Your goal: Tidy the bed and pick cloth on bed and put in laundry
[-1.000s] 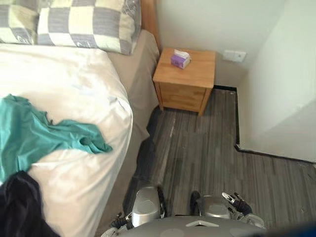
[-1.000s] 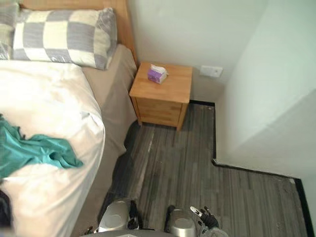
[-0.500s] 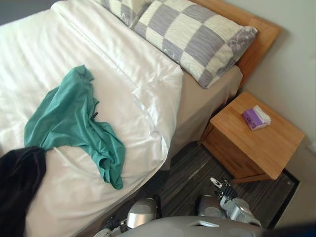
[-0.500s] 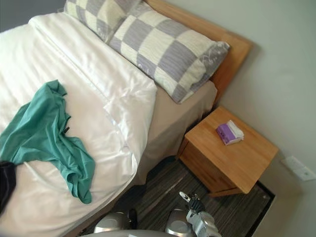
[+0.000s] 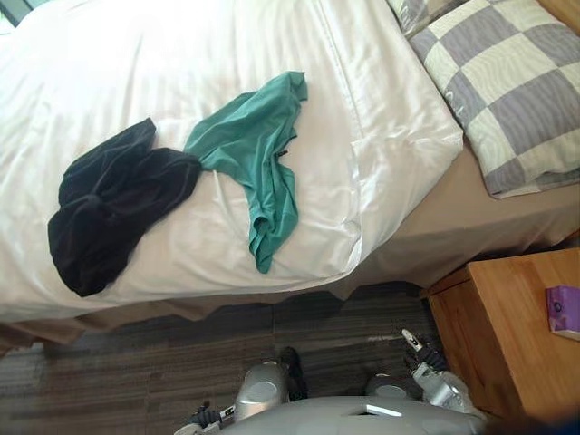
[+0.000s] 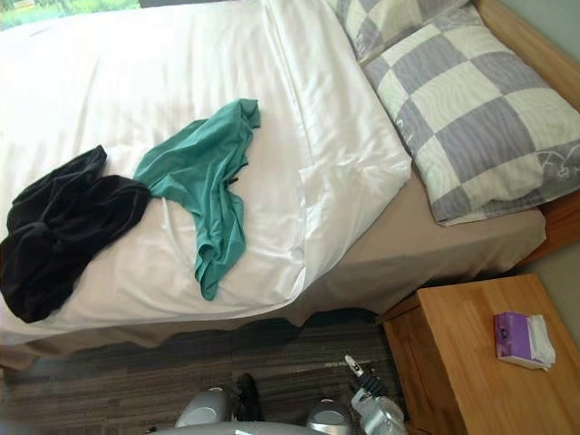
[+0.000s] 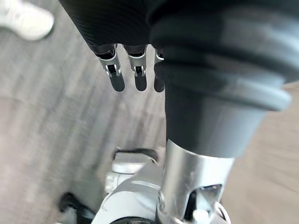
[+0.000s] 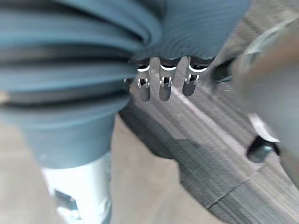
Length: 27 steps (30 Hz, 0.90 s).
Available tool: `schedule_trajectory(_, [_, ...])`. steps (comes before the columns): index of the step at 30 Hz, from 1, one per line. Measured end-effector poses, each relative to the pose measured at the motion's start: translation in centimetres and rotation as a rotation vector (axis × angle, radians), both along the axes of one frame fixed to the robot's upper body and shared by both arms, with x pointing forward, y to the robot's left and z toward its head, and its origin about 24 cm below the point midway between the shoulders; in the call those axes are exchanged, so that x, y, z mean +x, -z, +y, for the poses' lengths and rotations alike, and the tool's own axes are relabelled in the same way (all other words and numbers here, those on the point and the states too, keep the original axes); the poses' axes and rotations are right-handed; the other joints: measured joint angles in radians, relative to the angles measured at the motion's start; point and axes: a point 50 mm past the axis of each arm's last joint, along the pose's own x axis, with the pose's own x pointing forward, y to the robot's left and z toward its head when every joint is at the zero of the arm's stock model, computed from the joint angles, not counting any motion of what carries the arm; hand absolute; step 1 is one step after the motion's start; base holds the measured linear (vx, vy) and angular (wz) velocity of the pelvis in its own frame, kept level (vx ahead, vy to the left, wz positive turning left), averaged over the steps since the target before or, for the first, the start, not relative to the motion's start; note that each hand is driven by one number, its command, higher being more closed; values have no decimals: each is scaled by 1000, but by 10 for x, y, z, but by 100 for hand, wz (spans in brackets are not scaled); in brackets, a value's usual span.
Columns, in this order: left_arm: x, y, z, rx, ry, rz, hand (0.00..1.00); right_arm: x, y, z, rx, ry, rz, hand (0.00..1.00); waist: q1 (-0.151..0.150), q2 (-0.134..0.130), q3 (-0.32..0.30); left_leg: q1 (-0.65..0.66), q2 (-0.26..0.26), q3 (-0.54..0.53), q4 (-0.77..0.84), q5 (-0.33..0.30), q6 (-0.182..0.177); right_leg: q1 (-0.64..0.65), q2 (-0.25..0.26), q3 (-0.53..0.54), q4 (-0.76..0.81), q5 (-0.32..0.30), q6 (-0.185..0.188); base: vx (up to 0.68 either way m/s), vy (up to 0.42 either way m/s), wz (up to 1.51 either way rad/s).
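Note:
A teal cloth lies crumpled on the white duvet of the bed, one end trailing toward the near edge. A black cloth is bunched right beside it on the left, touching it. Both hands hang low by my sides over the wooden floor, well short of the bed. The left hand has relaxed, nearly straight fingers holding nothing. The right hand looks the same, and also shows at the bottom of the left eye view as the right hand.
Grey and cream checked pillows lie at the head of the bed on the right, over a beige sheet. A wooden nightstand with a purple tissue pack stands at the lower right. A person's white shoe is on the floor.
The camera has swung left, so the bed now lies square ahead and the black cloth is fully in sight. The cloths have not moved. Both hands stay low and empty.

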Motion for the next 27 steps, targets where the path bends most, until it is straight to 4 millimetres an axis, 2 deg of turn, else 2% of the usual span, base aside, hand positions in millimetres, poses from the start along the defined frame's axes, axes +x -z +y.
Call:
schedule_trajectory(1, [1, 0, 1, 5, 28, 12, 0, -3, 0, 0, 5, 40, 4, 0, -11, 5, 2, 6, 7, -22, -59, 32, 1, -19, 10, 3, 29, 11, -2, -143, 86, 22])
schedule_trajectory(4, [5, -1, 8, 22, 65, 29, 0, -13, 1, -4, 11, 168, -3, 0, -16, -7, 16, 11, 33, -35, -60, 44, -6, -54, 27, 44, 116, 23, 2, -145, -5, 10])
schedule_trajectory(7, [9, -2, 11, 46, 118, 34, 0, -29, 2, -7, -3, 285, 18, 0, -17, -2, 21, 0, 53, -43, -60, 42, -5, -58, 53, 54, 122, 44, -13, -160, -19, 10])
schedule_trajectory(8, [11, -3, 14, 61, 115, 33, 0, -31, 2, -8, -14, 340, 35, 0, -16, -25, 17, -17, 43, -32, -60, -2, -60, -63, 47, 58, 66, 52, -14, -167, 24, -5])
schedule_trajectory(9, [10, -4, 17, 70, 113, 33, 0, -32, 3, -7, -12, 356, 41, 0, -15, -47, 15, -10, 30, -23, -45, -1, -56, -69, 30, 63, 48, 47, -22, -65, 60, -31])
schedule_trajectory(10, [9, -9, 35, 102, 92, 24, 0, -33, 2, -4, -25, 437, 43, 0, -2, -118, 13, -64, 3, 54, 149, -26, 2, -64, -26, 90, -14, -53, -24, -66, 30, -37])
schedule_trajectory(11, [14, -7, 27, 90, 65, 10, 0, -30, -3, -23, -94, 508, 44, 0, -11, -65, 35, -84, 61, 47, 245, -147, 13, -69, 7, 82, -5, -56, -10, -62, 41, -49])
schedule_trajectory(12, [17, -7, 26, 89, 58, 0, 0, -29, -5, -28, -115, 553, 52, 0, -9, -64, 36, -86, 65, 60, 254, -153, 8, -72, 5, 95, -7, -37, -6, -100, 55, -47])
schedule_trajectory(13, [15, -6, 24, 91, 27, -5, 0, -31, -10, -38, -164, 620, 60, 0, -10, -67, 31, -60, 53, 74, 208, -144, 15, -59, 4, 114, -29, -23, 14, -82, 113, -48])
schedule_trajectory(15, [24, -8, 25, 87, 9, -42, 0, -27, -27, -63, -281, 702, 30, 0, -11, -78, 23, -35, 39, 93, 162, -130, 16, -43, 4, 128, -68, -1, 43, -49, 106, -30])
schedule_trajectory(16, [27, -9, 24, 79, 17, -62, 0, -20, -46, -86, -371, 759, -37, 0, -14, -89, 16, -29, 30, 105, 135, -119, 20, -43, 1, 136, -89, 7, 56, -8, 84, -17])
schedule_trajectory(17, [30, -10, 23, 72, 22, -74, 0, -16, -57, -100, -420, 778, -75, 0, -13, -95, 16, -20, 23, 114, 116, -111, 23, -41, -2, 139, -98, 14, 68, -1, 125, -19])
schedule_trajectory(18, [33, -11, 21, 65, 30, -95, 0, -8, -83, -128, -531, 802, -161, 0, -13, -101, 14, 2, 1, 118, 69, -94, 28, -38, -13, 144, -105, 22, 81, 23, 120, -10])
schedule_trajectory(20, [32, -12, 27, 81, 34, -92, 0, 2, -126, -165, -700, 798, -289, 0, -15, -121, 7, 38, -33, 118, -14, -60, 35, -32, -18, 148, -114, 37, 90, 71, 157, 5])
schedule_trajectory(21, [31, -12, 29, 84, 34, -88, 0, 16, -162, -186, -841, 744, -391, 0, -17, -133, 9, 67, -52, 115, -60, -39, 37, -17, -23, 153, -119, 61, 78, 100, 107, 7])
schedule_trajectory(22, [29, -12, 29, 83, 34, -85, 0, 24, -175, -192, -884, 722, -433, 0, -16, -135, 8, 69, -54, 115, -59, -39, 39, -17, -24, 155, -118, 72, 64, 128, 97, 0])
schedule_trajectory(23, [29, -12, 28, 73, 40, -87, 0, 47, -205, -200, -961, 642, -544, 0, -17, -132, 6, 75, -51, 110, -59, -43, 39, -17, -19, 158, -111, 96, 57, 110, 60, -4])
schedule_trajectory(24, [30, -12, 28, 70, 43, -92, 0, 55, -215, -201, -984, 607, -579, 0, -18, -129, 5, 75, -49, 106, -59, -44, 39, -17, -16, 157, -109, 104, 53, 110, 40, 4])
schedule_trajectory(27, [33, -13, 26, 59, 56, -107, 0, 102, -261, -197, -1109, 363, -717, 0, -18, -112, 4, 80, -45, 80, -59, -40, 46, -18, -13, 152, -89, 115, 38, 145, -22, 24])
